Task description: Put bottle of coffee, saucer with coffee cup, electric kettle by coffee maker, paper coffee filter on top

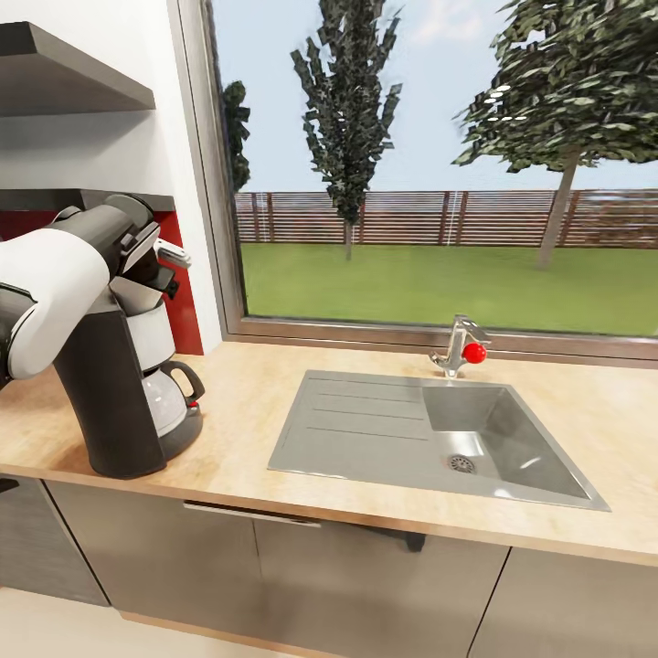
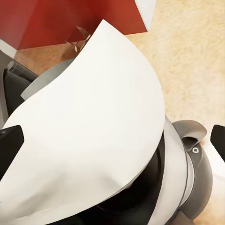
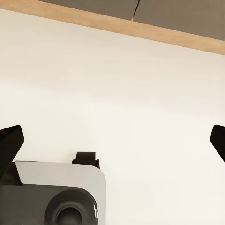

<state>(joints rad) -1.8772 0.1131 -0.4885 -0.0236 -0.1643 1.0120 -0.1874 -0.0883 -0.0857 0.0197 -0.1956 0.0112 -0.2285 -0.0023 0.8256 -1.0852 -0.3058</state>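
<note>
The coffee maker (image 1: 137, 402) stands at the left end of the kitchen countertop (image 1: 247, 429), dark grey with its glass carafe (image 1: 164, 402) in place. My left gripper (image 1: 164, 270) hovers right over its top, fingers wide apart. In the left wrist view a white paper coffee filter (image 2: 93, 126) lies spread across the machine's top between the open fingertips (image 2: 10, 145), touching neither. Beside the filter the machine's white basket wall (image 2: 176, 173) shows. My right gripper (image 3: 114, 140) hangs low over the pale floor (image 3: 122, 79), open and empty. The bottle, saucer, cup and kettle are out of view.
A steel sink (image 1: 439, 439) with a drainboard is set into the counter right of the machine; a tap with a red knob (image 1: 473, 352) stands behind it. Red backsplash (image 1: 187, 311) and wall shelves (image 1: 64, 78) rise behind the coffee maker. A large window (image 1: 439, 164) spans the back.
</note>
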